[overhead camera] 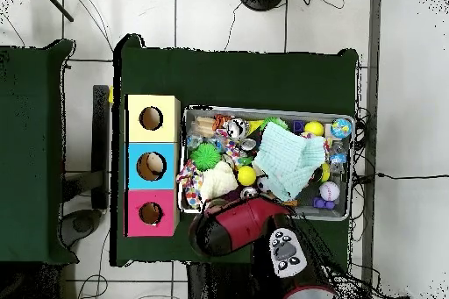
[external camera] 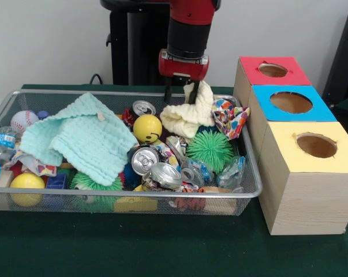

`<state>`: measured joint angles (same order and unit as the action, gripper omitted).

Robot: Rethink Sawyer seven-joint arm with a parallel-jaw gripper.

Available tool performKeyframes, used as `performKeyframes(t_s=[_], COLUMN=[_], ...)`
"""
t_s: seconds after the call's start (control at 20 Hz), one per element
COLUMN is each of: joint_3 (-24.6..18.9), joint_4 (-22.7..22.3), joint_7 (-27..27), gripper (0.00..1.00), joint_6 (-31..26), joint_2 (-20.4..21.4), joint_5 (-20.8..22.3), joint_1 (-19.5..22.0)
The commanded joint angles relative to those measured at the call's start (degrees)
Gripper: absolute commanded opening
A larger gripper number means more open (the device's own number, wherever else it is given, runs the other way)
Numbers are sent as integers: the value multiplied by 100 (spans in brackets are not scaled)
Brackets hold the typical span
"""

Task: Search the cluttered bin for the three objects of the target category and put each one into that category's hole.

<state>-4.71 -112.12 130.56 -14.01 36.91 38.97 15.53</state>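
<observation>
a: which step is this?

b: a pick, i'd judge. the gripper (external camera: pixel 182 93) hangs over the far side of the cluttered bin (external camera: pixel 251 193), and its dark fingers (external camera: pixel 167 92) are open around an upper fold of the cream knitted cloth (external camera: pixel 188 115). the cloth's bulk looks to rest on the clutter, so the lift seems not yet begun.

a: and the bin itself?

b: it sits on the green table (external camera: pixel 162 248), just beside the row of three wooden boxes, with red (external camera: pixel 272 70), blue (external camera: pixel 290 103) and yellow (external camera: pixel 315 144) tops, one round hole each.

a: next move?

b: probably a close on the fold, a straight lift to clear the rim and the patterned fabric (external camera: pixel 230 117) touching the cloth, then a carry sideways to whichever hole takes cloths. which one that is, i can't tell. a loose fold could drag that fabric along, or slip out.

a: anything hard to see?

b: plenty. from above, the arm (overhead camera: pixel 241 225) covers the fingers. the mint cloth (external camera: pixel 81 138) hides what's beneath it, cans (external camera: pixel 145 160) and balls (external camera: pixel 147 128) overlap, and something pale sits in the blue box's hole (overhead camera: pixel 152 166), unidentifiable.
</observation>
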Motion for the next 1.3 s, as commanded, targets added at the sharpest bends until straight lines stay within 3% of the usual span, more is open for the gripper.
performKeyframes(t_s=[0.05,0.15,0.55,0.9,1.15,1.3], joint_3=[748,957,886,-74,-178,13], joint_4=[-42,167,229,-292,-409,-381], joint_7=[1006,848,635,680,717,722], gripper=[100,100,100,100,100,100], joint_6=[360,382,534,965,830,585], joint_2=[-183,-141,-319,-754,-705,-489], joint_5=[-90,61,-153,-652,-984,-1150], joint_1=[-252,-409,-205,553,519,240])
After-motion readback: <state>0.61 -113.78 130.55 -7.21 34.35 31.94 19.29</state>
